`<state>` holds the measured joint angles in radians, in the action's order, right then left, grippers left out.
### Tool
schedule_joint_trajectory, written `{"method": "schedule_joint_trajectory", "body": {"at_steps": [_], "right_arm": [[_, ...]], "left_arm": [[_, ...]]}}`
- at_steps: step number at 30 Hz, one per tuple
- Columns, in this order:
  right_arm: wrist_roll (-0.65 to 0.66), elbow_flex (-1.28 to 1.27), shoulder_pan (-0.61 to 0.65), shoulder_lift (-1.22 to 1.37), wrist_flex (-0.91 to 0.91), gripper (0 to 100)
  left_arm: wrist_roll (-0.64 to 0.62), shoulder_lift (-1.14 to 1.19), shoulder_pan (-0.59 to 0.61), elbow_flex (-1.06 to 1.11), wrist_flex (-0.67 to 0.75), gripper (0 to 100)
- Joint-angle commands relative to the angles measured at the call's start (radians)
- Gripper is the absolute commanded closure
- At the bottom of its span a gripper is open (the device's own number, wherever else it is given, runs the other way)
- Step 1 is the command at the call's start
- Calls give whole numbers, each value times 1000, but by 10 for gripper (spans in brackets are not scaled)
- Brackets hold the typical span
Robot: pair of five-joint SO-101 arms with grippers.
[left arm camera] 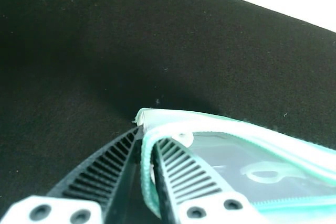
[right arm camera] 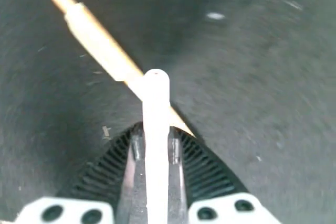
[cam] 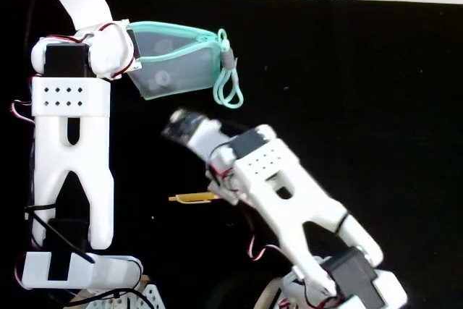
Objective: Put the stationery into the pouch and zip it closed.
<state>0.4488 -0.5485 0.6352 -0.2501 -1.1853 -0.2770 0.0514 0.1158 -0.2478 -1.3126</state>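
A clear pouch (cam: 177, 63) with mint-green trim hangs by one end from my left gripper (cam: 134, 56), at the back left of the black table. In the left wrist view the left gripper (left arm camera: 144, 142) is shut on the pouch's (left arm camera: 247, 166) green corner seam. My right gripper (right arm camera: 156, 135) is shut on a thin white pen (right arm camera: 156, 103) that sticks out past its fingertips. Just beyond it a yellow pen (right arm camera: 97, 38) lies on the table. In the high view the yellow pen (cam: 189, 198) pokes out beside the right arm, in the middle front.
A green cord loop (cam: 230, 88) dangles from the pouch's zipper end toward the right arm. The black table surface (cam: 376, 92) stretches to the right and rear. Cables and the arm bases sit along the front edge.
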Motion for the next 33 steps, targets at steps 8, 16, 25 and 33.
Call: {"method": "schedule_joint_trajectory", "body": {"at_steps": [8,16,25,33], "right_arm": [[-215,222,-225,-145,-12,991],[-368,584,-239,-145,-44,991],[-414,1035,-232,-12,-48,991],[-414,1374,-170,111,-50,991]], "left_arm": [[2,12,8,25,5,993],[2,12,8,25,5,993],[5,12,8,25,6,993],[5,12,8,25,6,993]]}}
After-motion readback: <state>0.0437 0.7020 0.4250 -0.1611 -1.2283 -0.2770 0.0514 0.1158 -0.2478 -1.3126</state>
